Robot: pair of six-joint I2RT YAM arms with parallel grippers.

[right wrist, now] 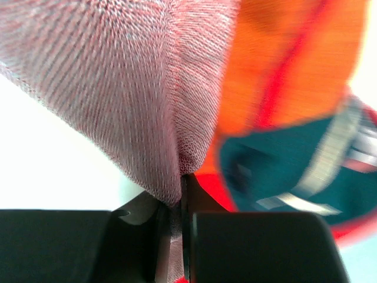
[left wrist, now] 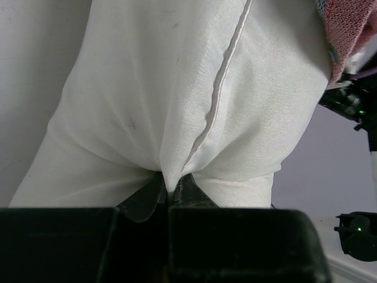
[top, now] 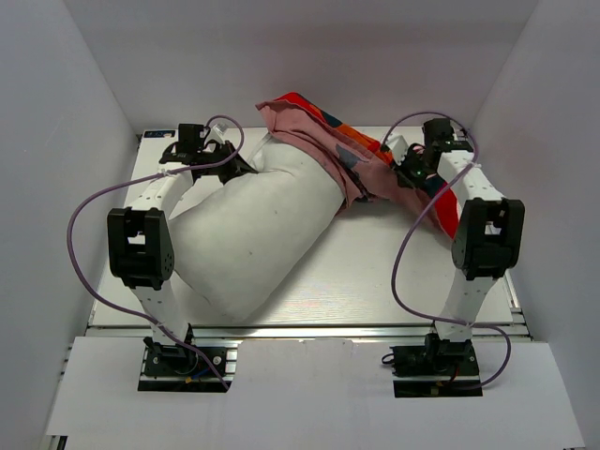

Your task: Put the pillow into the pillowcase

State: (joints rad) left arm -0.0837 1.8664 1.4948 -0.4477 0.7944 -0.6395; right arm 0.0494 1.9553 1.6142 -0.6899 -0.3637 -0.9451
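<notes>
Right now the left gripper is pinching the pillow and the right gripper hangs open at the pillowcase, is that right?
Not quite. The right gripper is not open: the right wrist view shows its jaws closed on a fold of the pillowcase. The rest holds: the left gripper pinches the pillow.

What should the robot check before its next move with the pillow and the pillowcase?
1. Left end effector pinches the pillow: ok.
2. Right end effector pinches the pillowcase: ok, pale inner fabric sits between its tips.
3. Pillowcase lies over the pillow's far end: ok.
4. Pillow fully inside: not ok, most of it shows bare.
5. Right grip holds one layer only: cannot tell.
</notes>
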